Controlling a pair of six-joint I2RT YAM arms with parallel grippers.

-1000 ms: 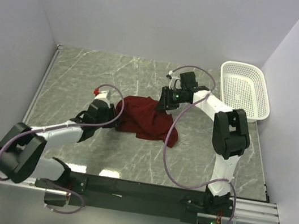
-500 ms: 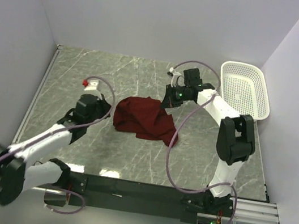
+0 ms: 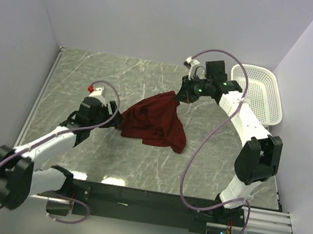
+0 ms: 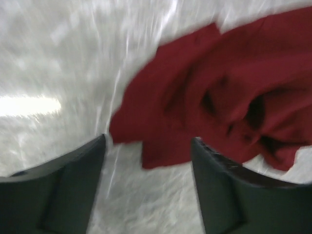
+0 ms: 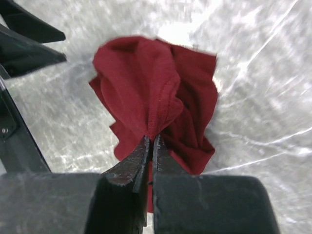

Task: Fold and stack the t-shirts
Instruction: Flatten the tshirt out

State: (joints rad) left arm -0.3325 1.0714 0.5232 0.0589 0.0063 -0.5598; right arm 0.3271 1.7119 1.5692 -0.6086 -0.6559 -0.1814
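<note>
Plain maroon t-shirt (image 3: 156,124), unfolded and crumpled. One edge is bunched to a peak, clamped in the right gripper (image 5: 150,146) and held raised; the remaining fabric drapes in folds onto the table (image 3: 121,75), near centre

Top view bright, even, sharp; two glare patches at the near edge of the table (image 3: 136,167). Left wrist heavily blurred (white hotspot at left). Right wrist sharper, streaky glare around the t-shirt (image 5: 146,83).

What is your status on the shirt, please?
Right gripper shut on shirt, edge raised. Left gripper open at its left edge. Basket apart, far right corner.
</note>
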